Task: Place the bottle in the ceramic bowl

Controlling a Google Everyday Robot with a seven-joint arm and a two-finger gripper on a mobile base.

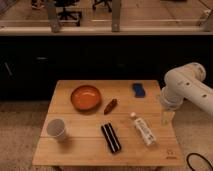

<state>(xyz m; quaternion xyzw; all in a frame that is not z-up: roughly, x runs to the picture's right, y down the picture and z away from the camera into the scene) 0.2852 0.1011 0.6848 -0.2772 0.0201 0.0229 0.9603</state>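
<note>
The bottle (143, 129) is white with a pale cap and a label, and lies on its side on the right part of the wooden table (75, 155). The ceramic bowl (85, 97) is orange and stands upright at the back middle-left, with nothing in it. My gripper (167, 117) hangs down from the white arm (186, 86) at the table's right edge. It is right of the bottle and a little behind it, not touching it.
A white cup (56, 129) stands at the front left. A black oblong packet (111, 138) lies at the front middle. A small red-brown item (110, 106) lies right of the bowl. A blue object (139, 90) lies at the back right. A dark cabinet wall runs behind the table.
</note>
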